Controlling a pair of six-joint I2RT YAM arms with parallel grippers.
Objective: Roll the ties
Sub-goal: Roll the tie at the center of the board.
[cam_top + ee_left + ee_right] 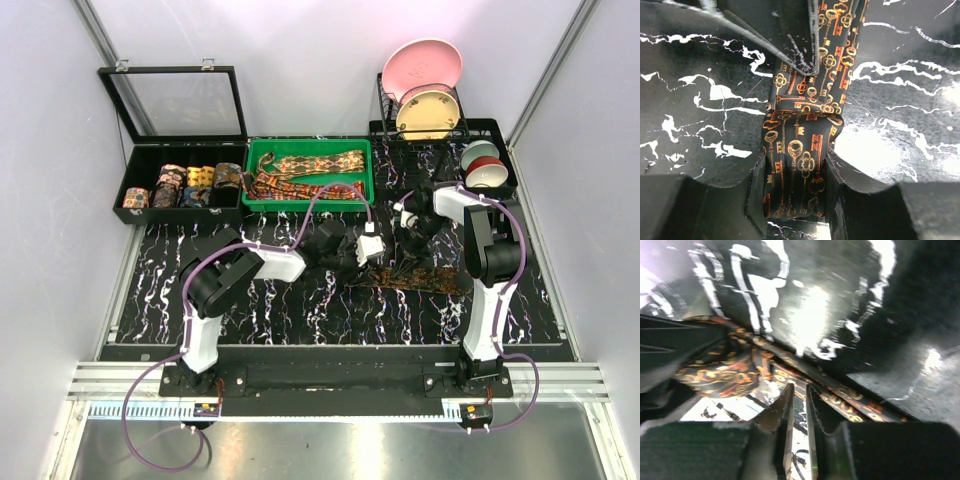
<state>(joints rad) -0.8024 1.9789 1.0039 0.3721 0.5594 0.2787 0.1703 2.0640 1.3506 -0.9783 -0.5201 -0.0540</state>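
A dark tie (425, 279) with gold and orange keys lies across the marbled black mat. My left gripper (347, 254) is shut on its folded end. In the left wrist view the tie (832, 70) runs up from between that gripper's (796, 167) jaws. My right gripper (408, 260) is just right of the left one, its tips down on the tie. In the right wrist view it (799, 390) is shut with only a thin slit and nothing between the jaws, and the tie (720, 375) is bunched beyond them. Its fingers (807, 62) show on the tie in the left wrist view.
A green tray (308, 204) with loose ties stands at the back centre. An open black box (185, 148) at the back left holds several rolled ties. A dish rack with plates (422, 65) and bowls (485, 165) stands at the back right. Purple cables loop over both arms.
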